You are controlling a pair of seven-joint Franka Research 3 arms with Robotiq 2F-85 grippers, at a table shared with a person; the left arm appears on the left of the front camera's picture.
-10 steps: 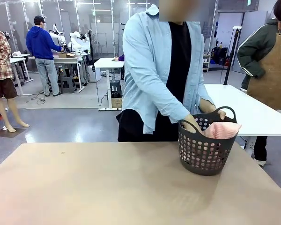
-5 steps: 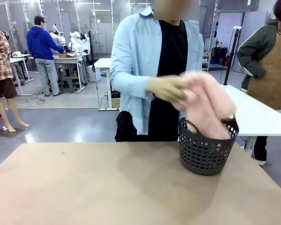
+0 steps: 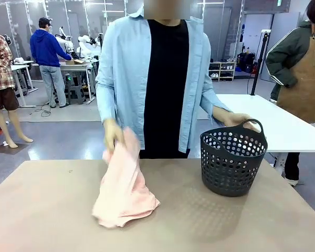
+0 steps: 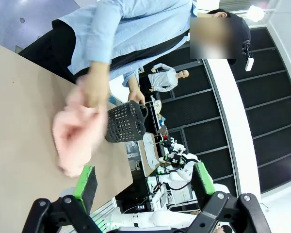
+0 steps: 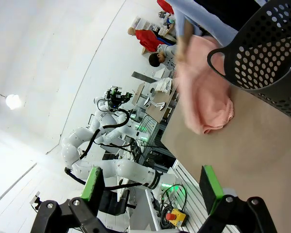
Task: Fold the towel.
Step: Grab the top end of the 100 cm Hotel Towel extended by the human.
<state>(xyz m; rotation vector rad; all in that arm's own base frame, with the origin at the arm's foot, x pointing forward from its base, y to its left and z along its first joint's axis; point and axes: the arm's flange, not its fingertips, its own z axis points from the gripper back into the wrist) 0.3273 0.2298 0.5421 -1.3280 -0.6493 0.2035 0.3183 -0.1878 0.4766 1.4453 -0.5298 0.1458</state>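
- The left gripper is seen with its jaws spread wide and nothing between them; the right gripper is likewise wide and empty.
- The towel is found ahead of both grippers, well apart from either. Its lower part is bunched on the table, while its upper end is pinched in the person's hand.
- From the left gripper it is placed up ahead, above one green pad; from the right gripper it is placed farther out, past the open gap (blurred in both wrist views).
- The step in hand is judged to be the laying-down of the towel by the person; no fold is seen, so the folding proper is reckoned not yet begun.
- The next move is thought to call for the cloth to be let go and spread flat, so that an edge or two corners can be found and gripped; in a crumpled heap no clean edge is offered.
- A dark perforated basket is stood beyond the right gripper, beside the towel but apart from it, with the person's other hand rested on its handle.
- The basket and the person's arms are judged the main obstructions to any reach toward the cloth.
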